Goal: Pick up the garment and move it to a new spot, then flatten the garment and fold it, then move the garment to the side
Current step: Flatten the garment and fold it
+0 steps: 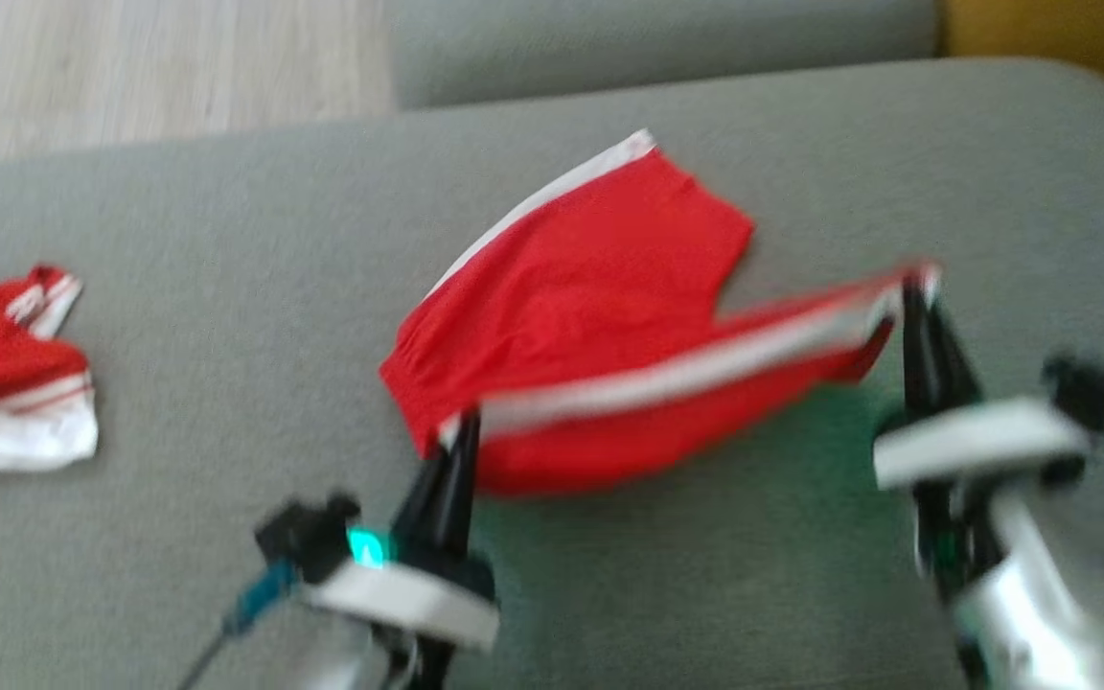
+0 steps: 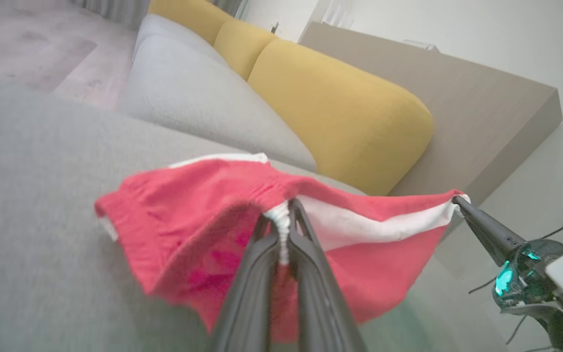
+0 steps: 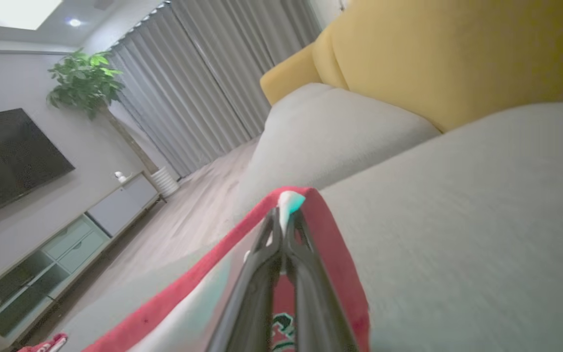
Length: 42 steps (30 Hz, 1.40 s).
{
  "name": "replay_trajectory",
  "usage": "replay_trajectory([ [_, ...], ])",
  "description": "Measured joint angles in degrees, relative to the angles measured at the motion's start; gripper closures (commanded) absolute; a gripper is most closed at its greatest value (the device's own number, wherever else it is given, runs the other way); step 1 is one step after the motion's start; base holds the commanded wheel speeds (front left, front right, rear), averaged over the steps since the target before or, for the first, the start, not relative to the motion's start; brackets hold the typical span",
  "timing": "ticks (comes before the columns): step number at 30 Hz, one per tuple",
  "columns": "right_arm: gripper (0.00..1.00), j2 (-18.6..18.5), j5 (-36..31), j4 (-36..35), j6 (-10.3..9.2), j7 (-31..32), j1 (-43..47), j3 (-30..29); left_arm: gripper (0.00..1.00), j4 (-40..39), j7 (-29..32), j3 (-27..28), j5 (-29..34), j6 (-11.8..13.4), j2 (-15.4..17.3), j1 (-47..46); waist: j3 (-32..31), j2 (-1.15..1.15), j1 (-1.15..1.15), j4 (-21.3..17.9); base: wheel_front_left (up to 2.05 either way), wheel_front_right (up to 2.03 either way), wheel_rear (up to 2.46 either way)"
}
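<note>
**Both hands on one edge.** We see the left hand (image 1: 468, 426) closed tight on the red garment (image 1: 590, 287), pinching a bunched bit of its white trim (image 1: 686, 369). The right hand (image 1: 916, 283) is clamped on the other end of the same edge. The trim runs taut between the two hands, its right end higher in the head view than its left. Behind this lifted edge, the rest of the garment lies on the grey sofa cushion (image 1: 226, 335), near its middle. A second red-and-white cloth (image 1: 6, 383) lies well apart, at the cushion's left. Yellow backrests (image 2: 340, 107) stand beyond the cushion. We note that the head view is blurred.
</note>
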Motion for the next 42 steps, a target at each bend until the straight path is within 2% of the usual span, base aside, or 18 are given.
replay_trajectory([
  [7,1.0,0.16,-2.57,5.76,0.0,2.69,-17.62,-0.58,1.0,-0.62,0.0,-0.08,-2.19,0.0,-0.64,-12.67,6.87,0.0,0.01,3.66,0.0,0.0,0.0],
  [20,1.0,0.11,-9.15,24.44,0.0,3.39,-41.02,-0.51,1.0,4.69,0.0,0.9,-8.46,0.0,-2.65,-27.87,19.92,0.0,0.01,10.55,0.0,0.0,0.0],
  [21,0.95,0.11,-9.6,25.99,0.0,3.26,-41.98,-0.53,1.0,5.06,-0.01,0.58,-8.95,0.0,-2.68,-28.33,20.6,-0.01,0.01,11.0,0.0,0.0,0.0],
  [22,0.71,0.11,-10.21,27.51,0.0,2.69,-42.75,-0.55,1.0,5.3,-0.01,0.14,-9.28,0.0,-2.68,-28.62,21.24,-0.01,0.01,11.44,0.0,0.0,0.0],
  [23,0.27,0.11,-10.65,28.78,0.0,2.19,-43.38,-0.55,0.7,5.5,-0.01,-0.38,-9.66,0.0,-2.7,-28.76,21.78,-0.01,0.01,11.85,0.0,0.0,0.0],
  [24,0.0,0.13,-10.9,29.85,0.0,1.83,-43.79,-0.55,0.36,5.94,-0.01,-0.86,-9.88,0.0,-2.79,-28.84,22.2,-0.01,0.0,12.24,0.0,0.0,0.0],
  [25,0.0,0.21,-11.47,31.49,0.0,1.09,-44.5,-0.22,0.0,6.66,-0.01,-1.37,-9.93,0.0,-2.81,-28.84,22.88,-0.01,0.0,12.76,0.0,0.0,0.0],
  [30,0.0,0.2,-14.23,33.98,0.0,-0.4,-44.76,0.53,0.0,8.96,-0.01,-2.19,-9.68,0.0,-2.83,-28.46,22.76,0.0,-0.01,12.62,0.0,0.0,0.0],
  [33,0.0,-0.12,-15.9,34.98,0.0,-0.84,-44.53,0.82,0.0,9.8,-0.01,-1.81,-7.28,0.0,-2.86,-27.22,22.22,0.0,-0.01,12.39,0.0,0.0,0.0],
  [37,0.0,-2.07,-20.27,37.69,0.0,-0.89,-42.81,1.08,0.0,10.07,-0.01,0.67,-4.19,0.0,-2.89,-23.58,21.47,0.0,-0.02,12.35,0.0,0.0,0.0],
  [42,0.0,-3.32,-24.13,41.22,0.0,-0.91,-40.41,-0.31,0.0,10.02,-0.01,1.68,-3.19,0.0,-2.91,-20.53,20.55,0.0,-0.02,12.55,0.0,0.0,0.0],
])
